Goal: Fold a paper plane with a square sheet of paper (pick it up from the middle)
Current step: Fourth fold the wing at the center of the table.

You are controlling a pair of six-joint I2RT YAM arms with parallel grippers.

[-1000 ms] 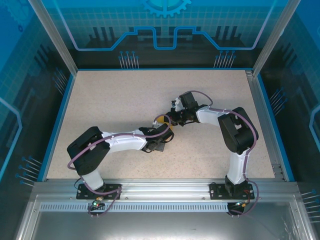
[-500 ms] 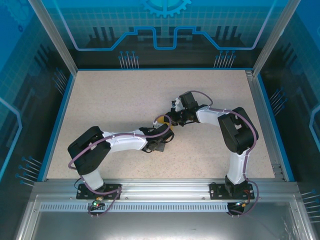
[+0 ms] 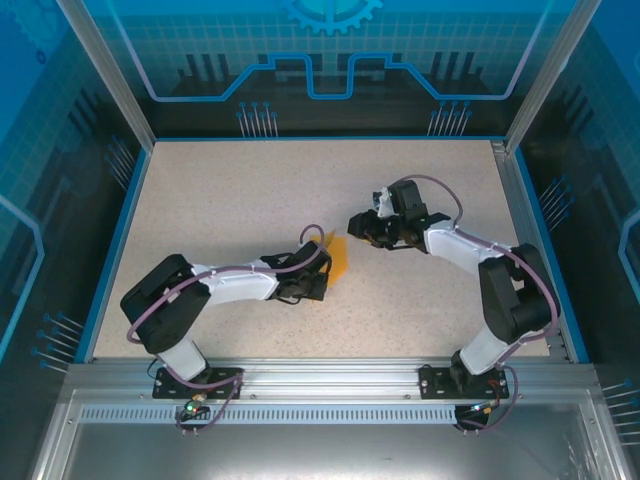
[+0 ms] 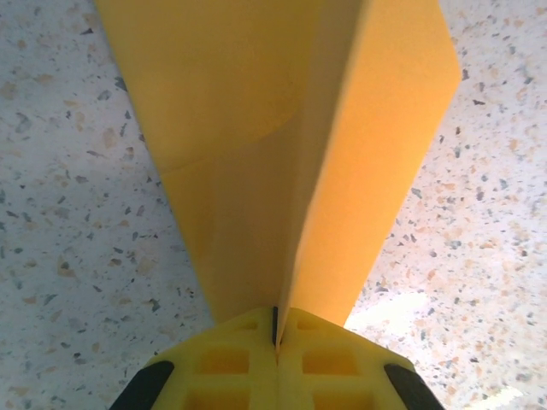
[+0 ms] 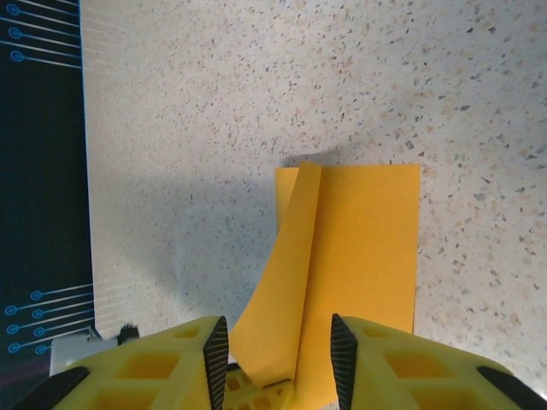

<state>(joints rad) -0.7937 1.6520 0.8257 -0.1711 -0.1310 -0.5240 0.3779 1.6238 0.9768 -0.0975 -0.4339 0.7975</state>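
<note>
The orange-yellow sheet of paper [image 3: 337, 255] is folded into a long shape with a centre crease, and one flap stands up [image 5: 295, 256]. My left gripper [image 3: 324, 270] is shut on its near end. In the left wrist view the yellow fingertips [image 4: 275, 329] meet on the crease, and the paper [image 4: 256, 128] spreads away above the table. My right gripper [image 3: 358, 226] is up and to the right of the paper. Its jaws are open [image 5: 278, 342] and touch nothing, and the paper [image 5: 367, 248] lies between and beyond them.
The speckled tabletop [image 3: 240, 200] is ringed by a blue rim [image 3: 115, 230] and glass walls. A metal rail [image 3: 320, 375] runs along the near edge by the arm bases. The dark wall with blue lines [image 5: 38, 171] is at the left in the right wrist view.
The right gripper opened, let go of the paper and drew back to the right. The left gripper closed on the paper and stayed nearly in place.
</note>
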